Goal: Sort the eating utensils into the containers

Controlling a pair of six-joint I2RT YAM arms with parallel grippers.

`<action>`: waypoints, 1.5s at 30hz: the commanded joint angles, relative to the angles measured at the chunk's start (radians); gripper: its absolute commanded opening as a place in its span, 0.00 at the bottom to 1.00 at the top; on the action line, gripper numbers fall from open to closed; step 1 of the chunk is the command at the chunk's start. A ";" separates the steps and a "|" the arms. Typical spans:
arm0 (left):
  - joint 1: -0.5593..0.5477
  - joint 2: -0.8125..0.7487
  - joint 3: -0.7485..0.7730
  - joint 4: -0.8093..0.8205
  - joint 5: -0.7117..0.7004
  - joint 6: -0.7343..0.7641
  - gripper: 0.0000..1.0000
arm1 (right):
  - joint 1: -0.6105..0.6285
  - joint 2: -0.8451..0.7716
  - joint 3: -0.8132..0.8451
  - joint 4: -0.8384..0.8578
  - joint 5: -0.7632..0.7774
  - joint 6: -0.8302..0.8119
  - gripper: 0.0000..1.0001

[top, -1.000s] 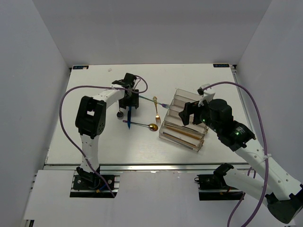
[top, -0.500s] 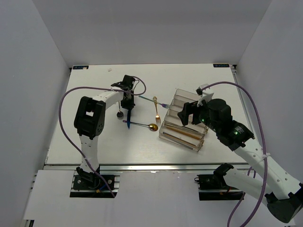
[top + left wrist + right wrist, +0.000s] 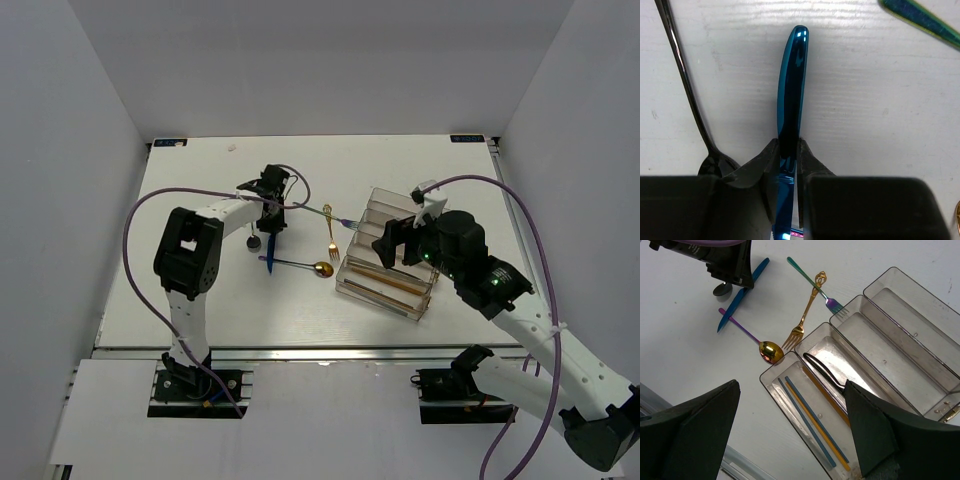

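Setting: white worktop [image 3: 200, 300] enclosed by plain white walls, both arms reaching in from the near edge.
Left end effector [image 3: 789, 150]: closed on the blue knife [image 3: 792, 85], fingers pinching its sides partway along its length; the rounded end points away from the wrist.
Blue knife contact: low against the worktop; I cannot tell whether it is lifted. Its other end crosses the tip of the purple handle.
Black spoon [image 3: 685, 85]: on the worktop just beside the knife, its bowl next to the left finger.
Iridescent fork [image 3: 810, 282]: on the worktop, tines near the organizer tray [image 3: 910, 315].
Gold fork [image 3: 805, 315]: crossing the iridescent fork, tines toward the tray.
Gold-bowled purple-handled spoon [image 3: 747, 335]: on the worktop, bowl close to the tray's corner.
Chopsticks [image 3: 810, 420]: lying lengthwise in the tray's outermost compartment, on the spoon's side.
Black knife [image 3: 825, 372]: in the next compartment.
Right end effector [image 3: 790, 390]: fingers spread wide, holding nothing, hovering above the tray.
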State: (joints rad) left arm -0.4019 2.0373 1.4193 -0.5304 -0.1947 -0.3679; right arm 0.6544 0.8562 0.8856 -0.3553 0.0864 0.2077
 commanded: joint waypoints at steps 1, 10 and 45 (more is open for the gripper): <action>-0.015 -0.040 -0.013 -0.095 -0.018 -0.023 0.00 | -0.002 -0.002 0.001 0.055 -0.016 0.007 0.89; -0.038 -0.169 0.041 -0.125 -0.020 -0.019 0.00 | -0.004 0.007 -0.031 0.099 -0.011 0.035 0.89; -0.276 -0.582 -0.210 0.244 0.389 -0.157 0.00 | -0.013 0.363 -0.033 0.598 0.015 0.700 0.83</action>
State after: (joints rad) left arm -0.6682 1.4952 1.2205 -0.3691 0.1402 -0.5076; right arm 0.6434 1.2137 0.7910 0.2096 0.0689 0.8738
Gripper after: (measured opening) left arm 0.256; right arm 0.830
